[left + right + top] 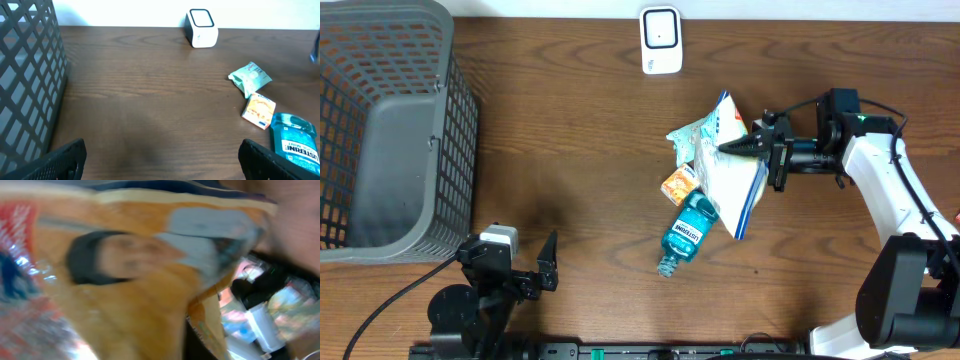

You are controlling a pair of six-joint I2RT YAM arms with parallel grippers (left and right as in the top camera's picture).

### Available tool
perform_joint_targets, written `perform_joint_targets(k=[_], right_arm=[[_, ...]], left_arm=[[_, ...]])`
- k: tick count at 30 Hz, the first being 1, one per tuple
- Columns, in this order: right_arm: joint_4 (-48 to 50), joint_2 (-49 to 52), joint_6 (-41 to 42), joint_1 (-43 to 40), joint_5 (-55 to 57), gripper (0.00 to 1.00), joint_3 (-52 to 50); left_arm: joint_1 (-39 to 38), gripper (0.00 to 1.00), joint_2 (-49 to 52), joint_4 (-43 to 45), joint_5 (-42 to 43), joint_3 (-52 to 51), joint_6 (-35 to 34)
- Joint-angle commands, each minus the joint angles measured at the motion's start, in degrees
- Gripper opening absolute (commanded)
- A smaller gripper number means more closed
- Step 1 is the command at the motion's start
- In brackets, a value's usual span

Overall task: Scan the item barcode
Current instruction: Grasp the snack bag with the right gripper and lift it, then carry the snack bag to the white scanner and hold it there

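A large snack bag (738, 185), white with a blue edge, hangs tilted over the pile of items at centre right. My right gripper (728, 148) reaches in from the right, its fingers drawn to a narrow point on the bag's upper part. In the right wrist view the bag's orange printed side (125, 280) fills the frame, blurred, and hides the fingers. The white barcode scanner (660, 40) (202, 28) stands at the table's far edge. My left gripper (520, 264) (160, 157) stays wide open and empty near the front left.
A green pouch (692, 135) (250, 77), a small orange box (678, 184) (259, 110) and a blue mouthwash bottle (687, 230) (295, 145) lie under and beside the bag. A grey mesh basket (390, 130) (25, 75) fills the left side.
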Motion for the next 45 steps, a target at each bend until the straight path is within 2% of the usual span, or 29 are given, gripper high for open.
perform_joint_targets(k=[1,5,8,29,32,35,38,43,45], right_arm=[[-0.2,-1.1,15.0,-0.3,-3.5,0.01,0.8],[-0.2,-1.1,24.3,-0.3,-3.1,0.01,0.8],[-0.2,-1.1,27.5,-0.3,-3.1,0.01,0.8],[-0.1,-1.1,27.5,-0.3,-2.5,0.01,0.8],[0.5,-1.1,30.6,-0.3,4.7,0.01,0.8],[5.7,-1.1,36.9,0.0,24.4,0.01,0.8],[10.0,-1.1,35.3,1.3,37.9,0.01,0.8],[14.8,-1.1,33.3,1.9,38.4,0.01,0.8],[16.0,-1.1,28.3,1.9,38.3,0.01,0.8]], left_arm=[[0.3,0.97,-0.2,0.0,0.7,0.5,0.8],[0.3,0.97,-0.2,0.0,0.7,0.5,0.8],[0.3,0.97,-0.2,0.0,0.7,0.5,0.8],[0.3,0.97,-0.2,0.0,0.7,0.5,0.8],[0.3,0.97,-0.2,0.0,0.7,0.5,0.8],[0.3,0.97,-0.2,0.0,0.7,0.5,0.8],[0.3,0.97,-0.2,0.0,0.7,0.5,0.8],[0.3,0.97,-0.2,0.0,0.7,0.5,0.8],[0.3,0.97,-0.2,0.0,0.7,0.5,0.8]])
